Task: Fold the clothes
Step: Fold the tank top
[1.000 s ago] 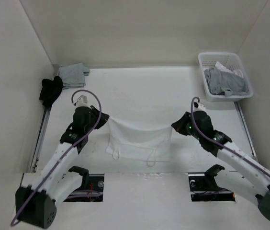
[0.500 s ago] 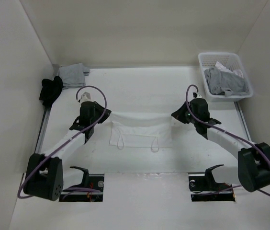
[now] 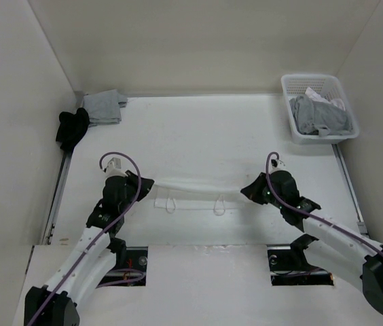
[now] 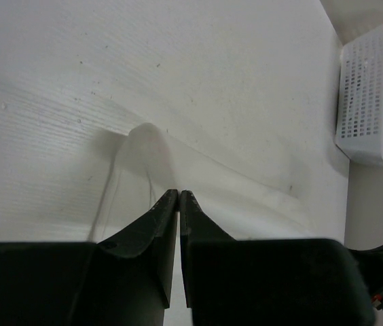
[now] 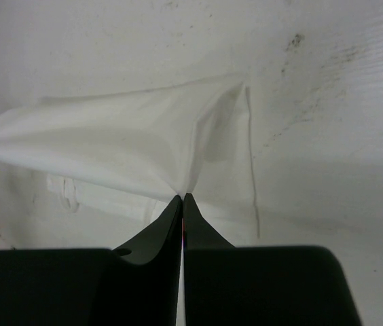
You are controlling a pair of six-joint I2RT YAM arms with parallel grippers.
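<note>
From above, you could see the fingertips of both grippers, because they reached out past the wrist bodies. The white top (image 3: 195, 187) nearly vanished against the white table (image 3: 212, 129). Only a narrow, taut band of it showed, with 2 thin strap loops (image 3: 170, 204) trailing toward 6 o'clock. I cannot tell how much cloth lay doubled beneath that band.

In the left wrist view the cloth was only a faint ridge, and the basket (image 4: 367, 102) was cut off at 3 o'clock.

The white top sat on the 6 o'clock side of the table's middle, stretched between your 2 grippers. Your left gripper (image 3: 148, 185) held the band's 9 o'clock end and your right gripper (image 3: 246, 189) its 3 o'clock end. Both wrist views showed the fingers pressed together with cloth rising straight into the tips, so each was pinching the white top.

At 2 o'clock the basket held grey clothes (image 3: 320, 115). At 10 o'clock a folded grey garment (image 3: 103, 106) lay touching a black one (image 3: 73, 128).
</note>
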